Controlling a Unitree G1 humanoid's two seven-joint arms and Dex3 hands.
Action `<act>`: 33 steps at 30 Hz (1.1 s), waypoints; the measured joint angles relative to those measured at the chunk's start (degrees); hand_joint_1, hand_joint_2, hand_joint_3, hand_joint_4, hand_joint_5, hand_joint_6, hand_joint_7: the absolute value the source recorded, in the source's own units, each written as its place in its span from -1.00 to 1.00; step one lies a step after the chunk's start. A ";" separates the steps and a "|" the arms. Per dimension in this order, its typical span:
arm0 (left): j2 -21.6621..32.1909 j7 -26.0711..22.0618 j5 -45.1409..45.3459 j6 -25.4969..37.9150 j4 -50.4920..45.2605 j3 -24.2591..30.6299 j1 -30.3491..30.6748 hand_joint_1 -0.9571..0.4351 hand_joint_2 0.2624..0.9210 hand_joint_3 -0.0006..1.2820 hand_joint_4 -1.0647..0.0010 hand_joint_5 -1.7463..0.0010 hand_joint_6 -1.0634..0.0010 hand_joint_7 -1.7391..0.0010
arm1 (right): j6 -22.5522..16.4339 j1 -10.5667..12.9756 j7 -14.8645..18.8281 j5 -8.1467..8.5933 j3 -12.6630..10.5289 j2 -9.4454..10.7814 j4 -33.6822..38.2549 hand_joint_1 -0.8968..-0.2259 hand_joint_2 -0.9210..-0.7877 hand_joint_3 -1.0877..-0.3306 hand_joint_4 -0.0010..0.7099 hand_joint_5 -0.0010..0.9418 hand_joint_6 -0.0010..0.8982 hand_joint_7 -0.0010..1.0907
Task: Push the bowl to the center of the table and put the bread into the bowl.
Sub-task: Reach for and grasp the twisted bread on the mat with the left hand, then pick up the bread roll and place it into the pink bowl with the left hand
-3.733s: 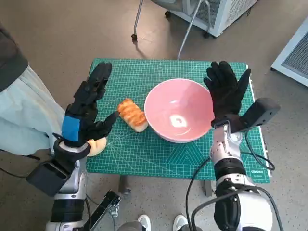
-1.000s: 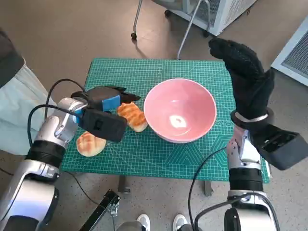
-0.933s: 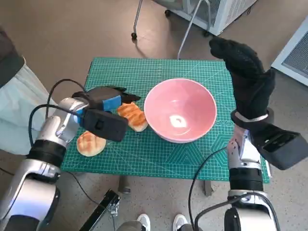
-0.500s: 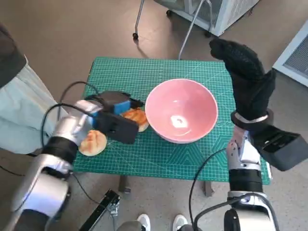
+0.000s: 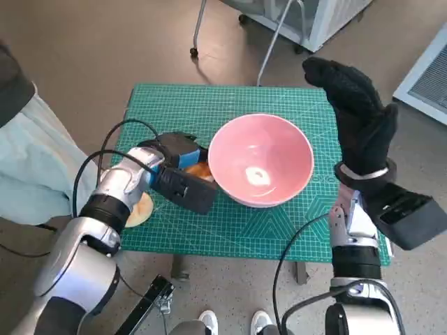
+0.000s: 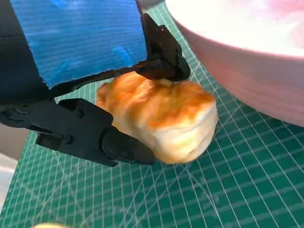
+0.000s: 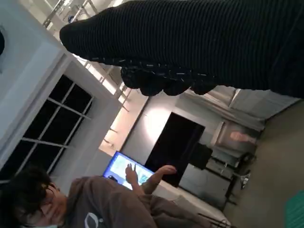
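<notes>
The pink bowl stands upright near the middle of the green cutting mat. My left hand lies low at the bowl's left side, over the golden bread, which it mostly hides. In the left wrist view my left hand grips the bread between black fingers on either side, close to the bowl's wall. My right hand is raised above the mat's far right corner, fingers together, holding nothing; the glove shows in the right wrist view.
A round bun lies at the mat's front left, partly behind my left forearm. A person in pale clothing sits to the left of the table. Chair legs and a white cabinet stand beyond it. Another person shows in the right wrist view.
My left hand has come down from its raised, spread pose, slid right toward the bowl and closed round the bread. My right hand has lifted away from the bowl's right rim and stays raised.
</notes>
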 measured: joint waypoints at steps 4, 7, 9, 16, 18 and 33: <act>1.32 3.53 0.27 -1.40 0.74 -0.33 0.14 0.34 1.00 -0.81 -0.11 -0.39 -0.16 -0.33 | -0.30 0.37 -0.16 -0.02 0.00 -0.11 0.00 -0.35 -1.00 0.09 0.09 -0.97 -0.75 0.58; 2.69 4.64 0.30 -1.93 1.03 -0.35 0.16 0.37 1.00 -0.85 -0.21 -0.45 -0.17 -0.27 | -0.33 0.53 -0.36 -0.07 0.05 -0.12 -0.03 -0.34 -1.00 0.09 0.08 -0.97 -0.75 0.58; 4.08 5.26 0.29 -2.12 1.05 -0.21 0.15 0.37 1.00 -0.86 -0.23 -0.46 -0.18 -0.25 | -0.34 0.60 -0.56 -0.10 0.06 -0.13 -0.11 -0.34 -1.00 0.09 0.08 -0.97 -0.75 0.58; 10.13 5.59 -0.90 -1.98 0.08 3.06 -0.46 0.38 1.00 -0.88 -0.25 -0.40 -0.21 -0.29 | -0.71 0.72 -1.11 -0.25 0.21 -0.18 -0.31 -0.33 -1.00 0.07 0.07 -0.97 -0.75 0.56; 11.93 5.50 -1.91 -1.80 -1.20 4.73 -0.97 0.38 1.00 -0.89 -0.25 -0.37 -0.21 -0.32 | -0.73 0.72 -1.15 -0.24 0.27 -0.18 -0.31 -0.33 -1.00 0.07 0.07 -0.97 -0.75 0.56; 15.62 5.27 -7.98 0.23 -27.61 15.96 -3.59 0.38 1.00 -0.89 -0.24 -0.34 -0.21 -0.35 | -0.70 0.72 -1.14 -0.01 0.71 -0.05 -0.25 -0.31 -1.00 0.07 0.07 -0.97 -0.74 0.55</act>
